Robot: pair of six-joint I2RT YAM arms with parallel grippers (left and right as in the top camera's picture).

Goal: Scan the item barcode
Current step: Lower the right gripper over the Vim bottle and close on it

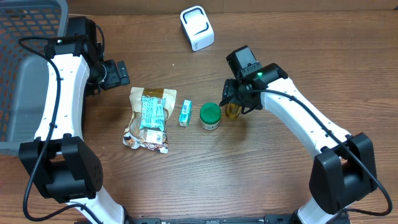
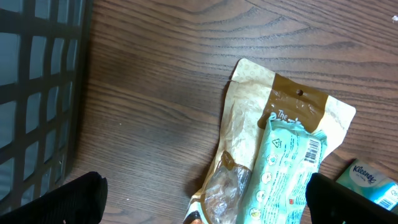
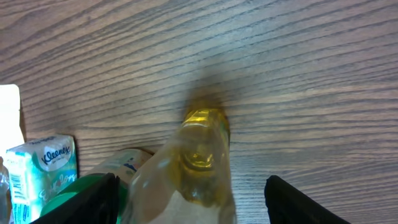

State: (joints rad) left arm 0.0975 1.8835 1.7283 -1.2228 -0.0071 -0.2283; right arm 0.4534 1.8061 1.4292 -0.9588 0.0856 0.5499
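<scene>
We are seeing a small glass bottle of yellow liquid (image 1: 233, 112) standing right of centre on the wooden table (image 1: 280, 37), just beside a green-lidded jar (image 1: 210, 115). Our right gripper (image 1: 235, 99) is straddling it with its jaws released. Only the right wrist view is showing the gaps. Our left gripper (image 1: 118, 73) is hanging spread wide near the black mesh basket (image 1: 31, 25) at the left edge. The white box-shaped scanner (image 1: 197, 28) is sitting by the far edge, with bare wood around it.

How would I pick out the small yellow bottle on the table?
On the table, goods lie in a row: pouch, tissue pack, green-lidded jar. The bottle stands at that row's right end, next to the jar, between the right gripper's fingers. It alone is clear and yellowish.
</scene>
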